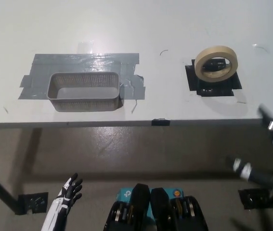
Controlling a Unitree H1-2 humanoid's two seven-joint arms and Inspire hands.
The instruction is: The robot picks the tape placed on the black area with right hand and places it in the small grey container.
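The tape (216,64) sits on the black patch (212,84), both hands low: right hand (266,154) and left hand (70,189) spread, empty.

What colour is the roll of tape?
The tape is cream-beige, seen in the head view.

One tape roll (216,63), one grey container (84,91), seemingly two hands (71,188)

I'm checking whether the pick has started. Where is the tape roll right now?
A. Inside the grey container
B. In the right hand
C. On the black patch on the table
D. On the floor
C: the tape roll sits on the black patch, right of the empty grey container, with neither hand near it.
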